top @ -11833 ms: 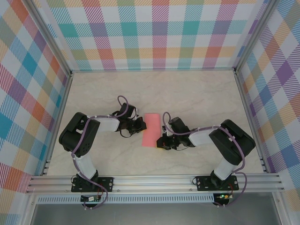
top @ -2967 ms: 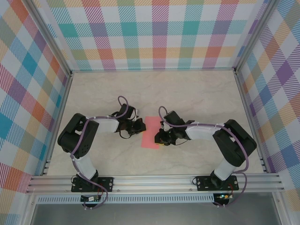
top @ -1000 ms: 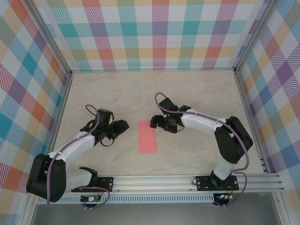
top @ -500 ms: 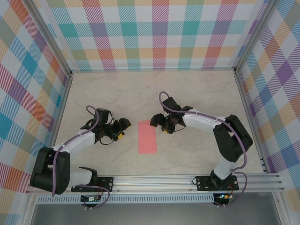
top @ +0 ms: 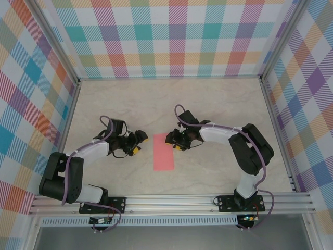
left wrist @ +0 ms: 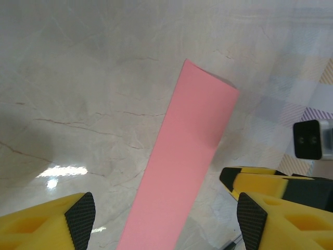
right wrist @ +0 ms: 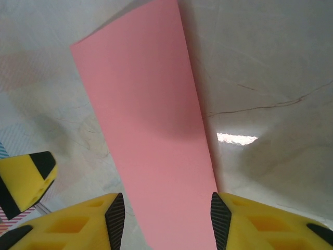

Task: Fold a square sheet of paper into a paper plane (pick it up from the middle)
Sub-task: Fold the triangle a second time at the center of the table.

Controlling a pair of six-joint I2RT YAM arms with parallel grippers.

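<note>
Lying flat near the middle of the marble surface, the paper plane is a long salmon-pink strip, its long sides running away from the arm bases. The left pincer sits just beside the strip's far end on its left, apart from it, fingers spread. The right pincer is at the far right corner. In its wrist view the fingers stand apart, straddling the strip, the right pad at the paper's edge. The strip's near half lies bare. Open marble surrounds it on every side, and the plaid walls stand well off.
</note>
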